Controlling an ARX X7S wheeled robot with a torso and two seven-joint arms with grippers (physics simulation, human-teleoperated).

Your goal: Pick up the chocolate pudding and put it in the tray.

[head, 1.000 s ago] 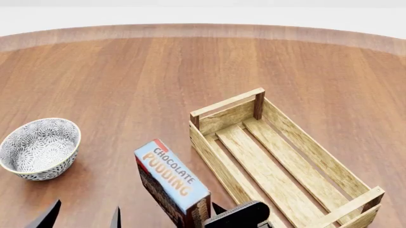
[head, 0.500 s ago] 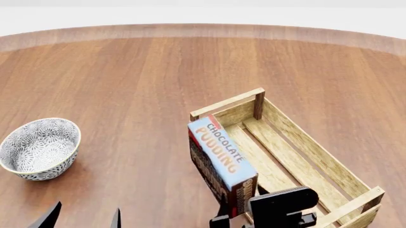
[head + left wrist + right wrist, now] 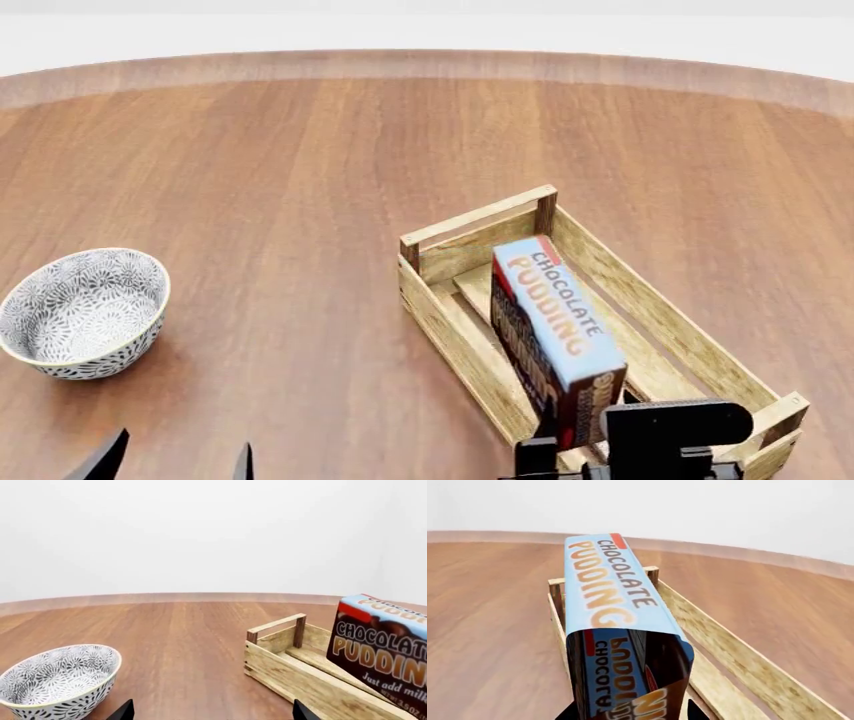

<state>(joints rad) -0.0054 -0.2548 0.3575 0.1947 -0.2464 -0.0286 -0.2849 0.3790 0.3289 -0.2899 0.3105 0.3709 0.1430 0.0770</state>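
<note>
1. Over the long light-wood slatted tray [image 3: 694, 345], the small rectangular chocolate pudding carton with light-blue top and orange lettering [image 3: 558, 325] was held on edge by the right gripper [image 3: 627, 455], fingers clamped on its near end; whether it touched the slats couldn't be told
2. Left gripper [image 3: 174, 462] sat low by the near table edge, two dark fingertips [image 3: 243, 462] apart, holding nothing
3. Risk: carton stood tall and narrow above the tray's side rails, so let go from there it would likely tip, land against a rail or topple out over the near wall
4. Risk: carton ran lengthwise close to the left rail [image 3: 454, 335]; lowering with any drift could catch its bottom edge on that rail and twist it in the grip
5. Risk: grip was only at one end, so the far end could sag or swing
6. Head view showed the carton's place between both rails and the grey-white patterned bowl [image 3: 83, 310] well apart on the brown wooden table [image 3: 267, 150]
7. Left wrist view showed carton's brown side face [image 3: 380, 652] and height above the tray wall
8. Right wrist view showed the carton top [image 3: 607, 585] lined up along the tray, and the fingertips on both sides of the carton
</note>
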